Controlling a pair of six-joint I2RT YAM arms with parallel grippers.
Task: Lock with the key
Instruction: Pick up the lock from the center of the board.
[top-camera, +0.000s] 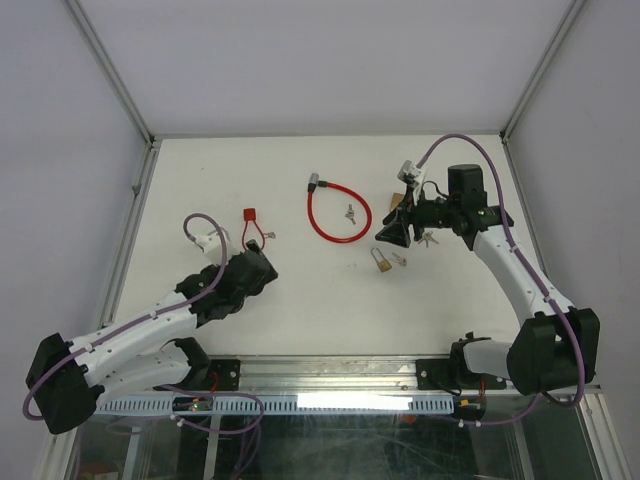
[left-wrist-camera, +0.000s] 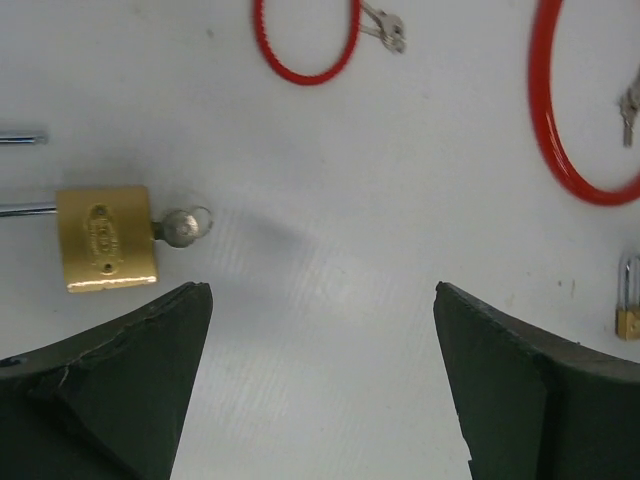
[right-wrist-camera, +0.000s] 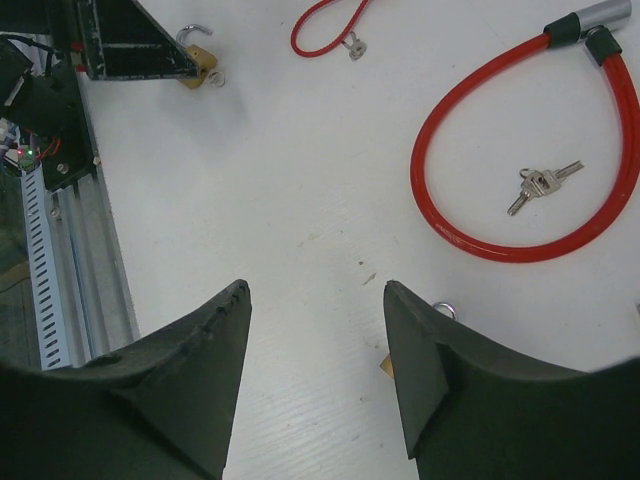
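The left fingers (left-wrist-camera: 120, 390) are wide apart and hold nothing. They hang over the desk (left-wrist-camera: 330, 300). The little gold padlock (left-wrist-camera: 105, 238) lies just beside the tip of one finger, not between the two. The right fingers (right-wrist-camera: 150, 390) are apart too, with only bare desk between them, over on the other side.

I think the job now is to get hold of the padlock. To do it well, the left fingers should slide sideways until the gold body sits in the middle of the gap. Then they should come straight down and squeeze it. They must not bump the key (left-wrist-camera: 185, 225), because that could push the lock away. The lock is small and smooth, so it may skid on the desk.

The padlock lies flat. Its body is a shiny gold square with a stamp in the middle. The silver key sticks in its bottom, with a ring on its end. The silver loop (left-wrist-camera: 25, 208) points the other way. One leg goes into the body and the other sits off to the side, so the lock looks open to me.
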